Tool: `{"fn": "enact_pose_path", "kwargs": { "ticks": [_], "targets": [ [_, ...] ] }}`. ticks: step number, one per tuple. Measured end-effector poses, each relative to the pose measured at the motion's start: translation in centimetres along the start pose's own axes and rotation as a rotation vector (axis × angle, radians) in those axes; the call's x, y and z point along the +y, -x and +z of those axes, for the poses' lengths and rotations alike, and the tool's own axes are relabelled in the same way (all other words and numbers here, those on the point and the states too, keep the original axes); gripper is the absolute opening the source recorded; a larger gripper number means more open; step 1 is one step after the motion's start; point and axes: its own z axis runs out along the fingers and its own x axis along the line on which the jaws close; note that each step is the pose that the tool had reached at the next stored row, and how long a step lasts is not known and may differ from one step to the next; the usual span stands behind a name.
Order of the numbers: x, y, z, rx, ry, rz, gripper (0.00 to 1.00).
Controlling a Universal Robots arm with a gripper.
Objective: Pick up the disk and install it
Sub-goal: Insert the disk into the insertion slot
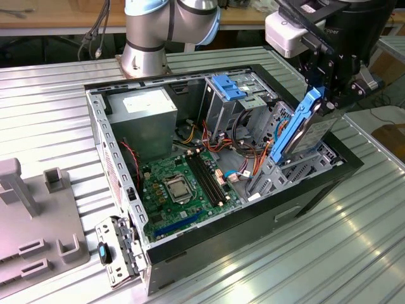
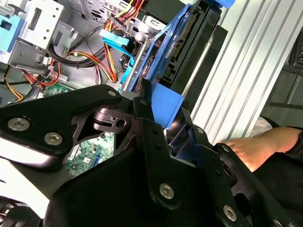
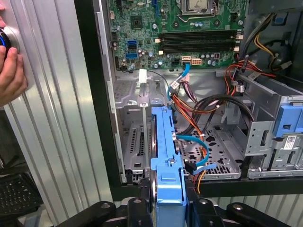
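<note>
Between the fingers (image 3: 195, 211) is the disk (image 1: 302, 130), gripped at its upper end. They are closed onto it, pressed against the two sides of its blue carrier, as both wrist views show. The disk hangs tilted below the fingers, a dark metal body framed in blue, with its lower end down inside the open case (image 1: 304, 206). That end reaches the grey bay (image 3: 137, 137) at the case's front corner. It seems to be at the bay's mouth and not seated, though the contact is hard to make out.

Just past the disk's far end runs a bundle of cables (image 3: 194, 113), orange, black and blue, and beyond them lies the green board (image 1: 183, 183). Off to one side of the fingers stands a metal cage (image 1: 231, 104) topped by a blue latch (image 1: 229, 85).

The case rests on a ribbed metal surface (image 1: 285, 266). Near the fingers, outside the case wall, a person's hand (image 3: 10, 75) is over that surface, well apart from the disk.
</note>
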Motion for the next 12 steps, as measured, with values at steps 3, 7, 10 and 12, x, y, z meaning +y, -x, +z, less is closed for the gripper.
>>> {"fn": "enact_pose_path", "kwargs": {
  "ticks": [3, 7, 10, 12],
  "targets": [
    [0.18, -0.02, 0.39, 0.0003, 0.0, 0.0, 0.37],
    [0.39, -0.03, 0.82, 0.0003, 0.0001, 0.0, 0.37],
    [0.41, -0.03, 0.86, 0.0001, 0.0, 0.0, 0.37],
    [0.24, -0.04, 0.5, -0.0006, -0.0039, 0.0, 0.37]
  ]
}}
